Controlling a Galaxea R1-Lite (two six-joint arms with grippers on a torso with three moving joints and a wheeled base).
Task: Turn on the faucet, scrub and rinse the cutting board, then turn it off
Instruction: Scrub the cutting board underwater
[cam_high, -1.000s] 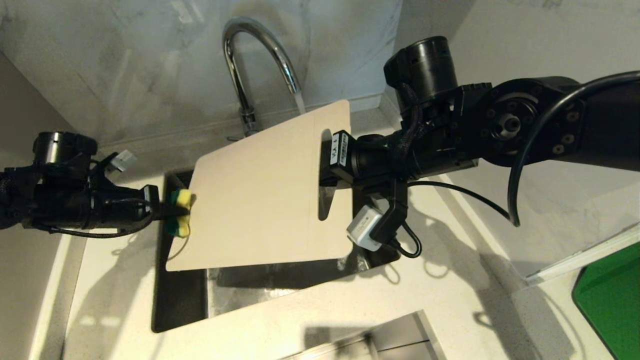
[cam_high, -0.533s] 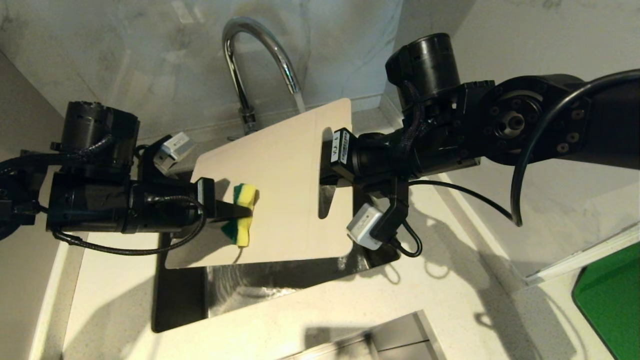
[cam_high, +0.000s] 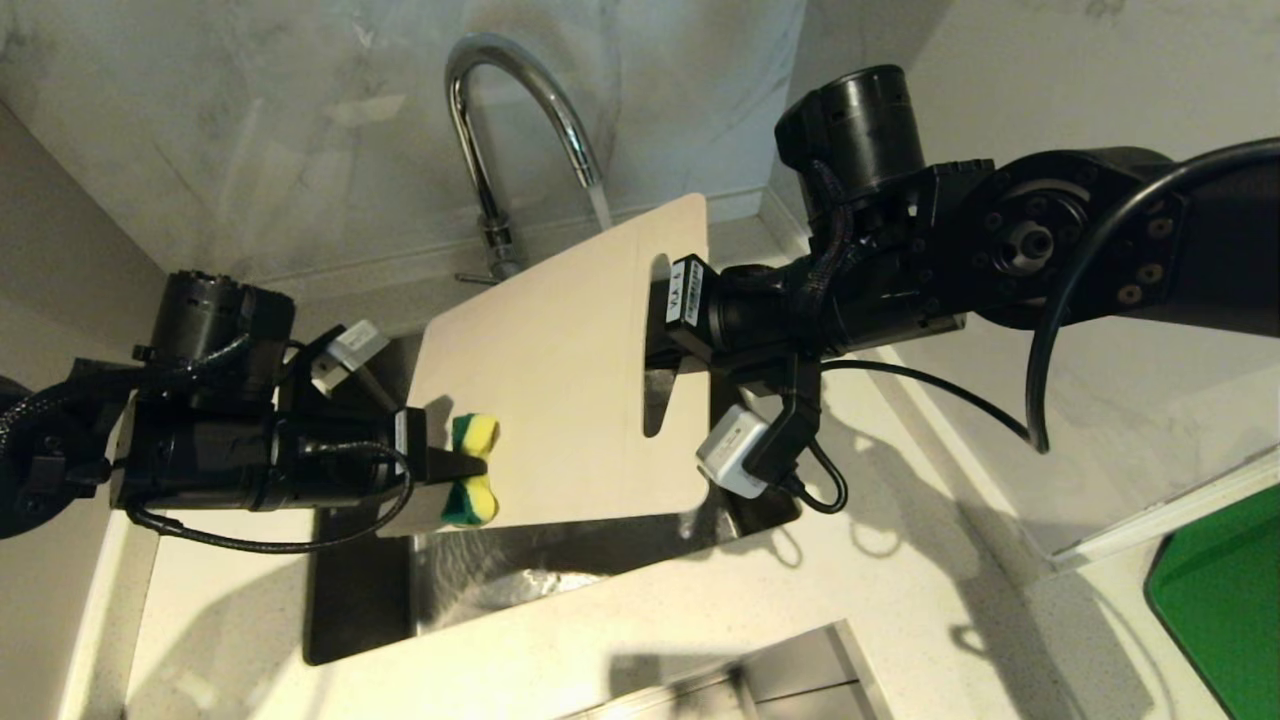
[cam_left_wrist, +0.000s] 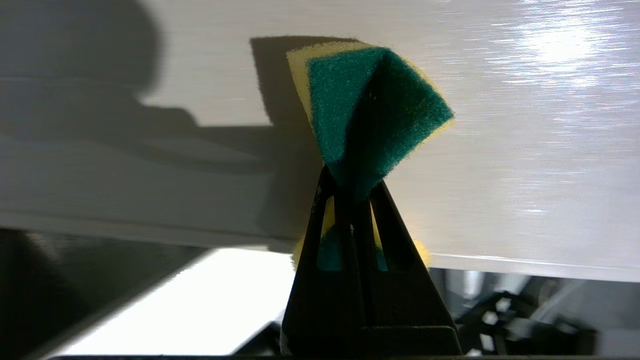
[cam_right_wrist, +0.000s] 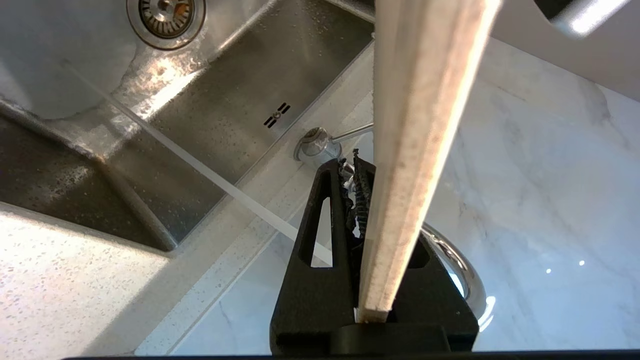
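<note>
Cutting board (cam_high: 560, 400) held tilted over the sink (cam_high: 360, 590), its far edge near the faucet (cam_high: 500, 130) — water stream (cam_high: 600, 208) running past that edge into the basin. Right gripper (cam_high: 665, 320) at the board's handle-slot end, jaws clamped on the board's thin edge (cam_right_wrist: 400, 200). Left gripper (cam_high: 465, 468) at the board's opposite end near its lower corner, jaws pinched tight on a yellow-green sponge (cam_high: 472, 470), which is folded in the grip and pressed against the board face (cam_left_wrist: 500, 150). Sponge sits just inside the board's lower edge; most of the board face toward the slot is bare. Below the board the sink basin is open; pale worktop (cam_high: 700, 620) borders the sink on the near side. Green flat thing (cam_high: 1225, 600) lies on the worktop well apart from the sink, right of it.
</note>
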